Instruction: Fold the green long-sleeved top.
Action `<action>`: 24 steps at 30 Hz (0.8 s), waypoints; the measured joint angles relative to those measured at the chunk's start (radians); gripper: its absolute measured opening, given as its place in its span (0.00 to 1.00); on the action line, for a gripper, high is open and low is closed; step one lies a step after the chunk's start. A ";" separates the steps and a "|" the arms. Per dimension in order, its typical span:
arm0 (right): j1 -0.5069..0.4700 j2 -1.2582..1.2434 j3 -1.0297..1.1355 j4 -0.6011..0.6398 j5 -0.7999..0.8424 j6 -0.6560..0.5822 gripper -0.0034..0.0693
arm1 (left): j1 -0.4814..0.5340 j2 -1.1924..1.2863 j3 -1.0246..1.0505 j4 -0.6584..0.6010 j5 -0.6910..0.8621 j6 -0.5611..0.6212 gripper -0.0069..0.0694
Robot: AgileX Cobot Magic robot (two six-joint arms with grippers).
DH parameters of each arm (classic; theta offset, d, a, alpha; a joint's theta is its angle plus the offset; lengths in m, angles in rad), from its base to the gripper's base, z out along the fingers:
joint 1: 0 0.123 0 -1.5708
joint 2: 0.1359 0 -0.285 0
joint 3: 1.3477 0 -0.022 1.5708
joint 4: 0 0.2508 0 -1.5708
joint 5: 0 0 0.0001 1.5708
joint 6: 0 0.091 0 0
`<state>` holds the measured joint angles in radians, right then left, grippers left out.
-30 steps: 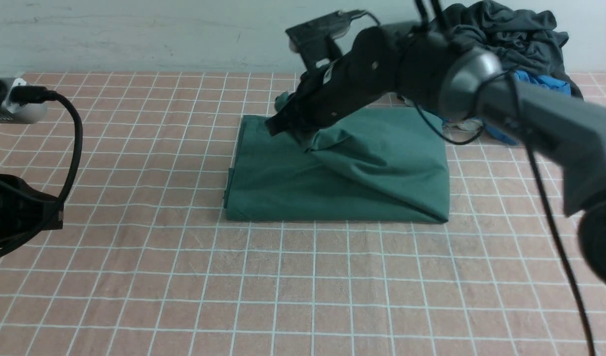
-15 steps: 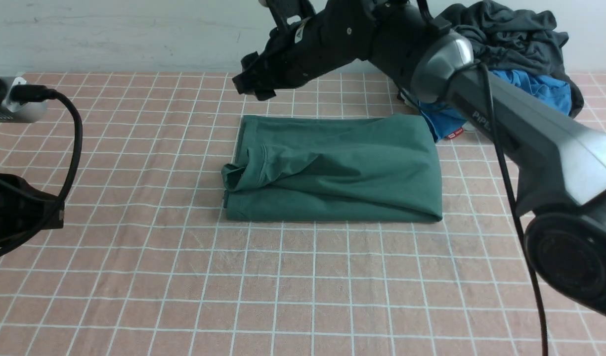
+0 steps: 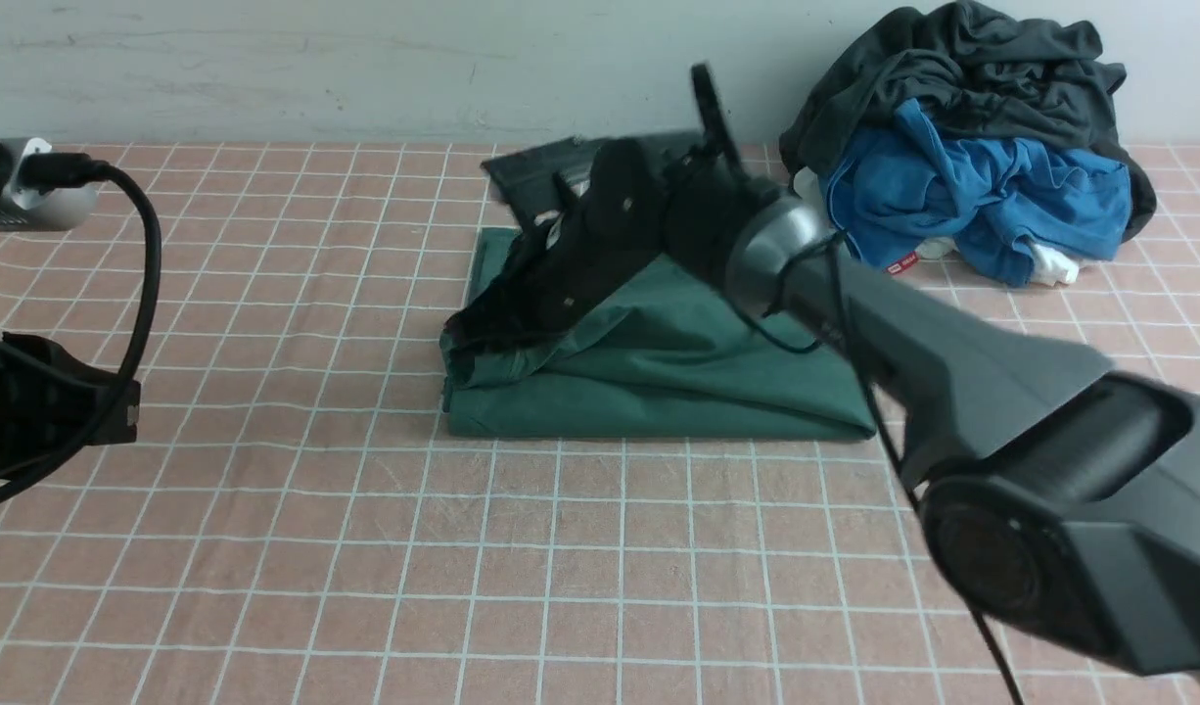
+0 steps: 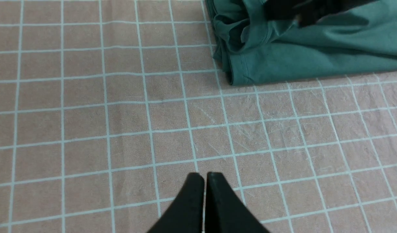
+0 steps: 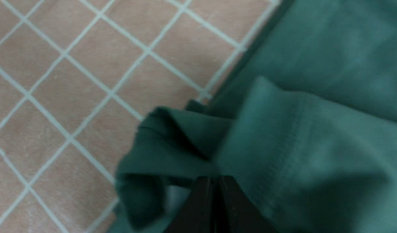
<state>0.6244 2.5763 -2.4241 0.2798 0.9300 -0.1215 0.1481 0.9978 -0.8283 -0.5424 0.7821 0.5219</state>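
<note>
Pinkish tablecloth with a white grid [image 3: 267, 548] covers the whole bench, pale wall behind, and a heap of dark grey and blue clothes [image 3: 972, 166] sits well off beyond the right arm. Dark green cotton long-sleeved top [image 3: 678, 382] lies mid-table as a folded rectangle, long axis running left to right, with a rumpled hem or cuff sticking out at its left end.

Right gripper [image 5: 216, 181] has its jaws pressed together right at that bunched edge; no fabric is pinched between them. Left gripper [image 4: 204, 181] is closed on nothing, above bare cloth, the top well ahead of its tips.

Risk from here: a shallow pinch slips, or a pull drags the layers and undoes the fold.
</note>
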 joint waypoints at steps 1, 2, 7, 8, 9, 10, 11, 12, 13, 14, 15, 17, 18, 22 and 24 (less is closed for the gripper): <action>0.018 0.012 0.002 0.008 -0.022 -0.011 0.04 | 0.000 0.000 0.000 -0.001 0.000 0.004 0.09; 0.036 0.018 0.004 0.018 -0.034 -0.031 0.03 | 0.000 0.000 0.000 -0.001 0.000 0.008 0.09; 0.027 -0.037 0.005 0.008 0.002 -0.058 0.03 | 0.000 0.000 0.000 -0.003 0.000 0.009 0.09; 0.022 -0.048 0.005 0.005 0.009 -0.058 0.03 | 0.000 0.000 0.000 -0.003 0.000 0.009 0.09; 0.002 -0.091 0.005 -0.011 0.033 -0.061 0.03 | 0.000 0.000 0.000 -0.004 0.000 0.009 0.09; -0.016 -0.126 0.004 -0.019 0.054 -0.061 0.03 | 0.000 0.000 0.000 -0.006 0.000 0.009 0.09; -0.037 -0.157 0.003 -0.027 0.078 -0.061 0.03 | 0.000 0.000 0.000 -0.009 0.000 0.009 0.09; -0.065 -0.188 0.002 -0.039 0.107 -0.061 0.03 | 0.000 0.000 0.000 -0.015 0.001 0.009 0.09; -0.084 -0.204 0.006 -0.045 0.123 -0.061 0.03 | 0.000 0.000 0.000 -0.020 0.001 0.009 0.09; -0.111 -0.220 0.029 -0.056 0.140 -0.058 0.03 | 0.000 0.000 0.000 -0.027 0.002 0.009 0.09; -0.128 -0.225 0.045 -0.060 0.144 -0.052 0.03 | 0.000 0.000 0.000 -0.033 0.003 0.009 0.09; -0.159 -0.219 0.120 -0.062 0.143 -0.029 0.03 | 0.000 0.000 0.000 -0.047 0.003 0.011 0.09; -0.160 -0.217 0.138 -0.060 0.143 -0.027 0.03 | 0.000 0.000 0.000 -0.047 0.003 0.012 0.09; -0.151 -0.149 0.259 0.000 0.130 -0.050 0.03 | 0.000 0.000 0.000 -0.053 0.004 0.027 0.09; -0.128 -0.123 0.267 0.011 0.107 -0.078 0.03 | 0.000 0.000 0.000 -0.054 0.004 0.037 0.09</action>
<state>0.4962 2.4532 -2.1566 0.2909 1.0374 -0.1996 0.1481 0.9978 -0.8283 -0.5966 0.7863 0.5592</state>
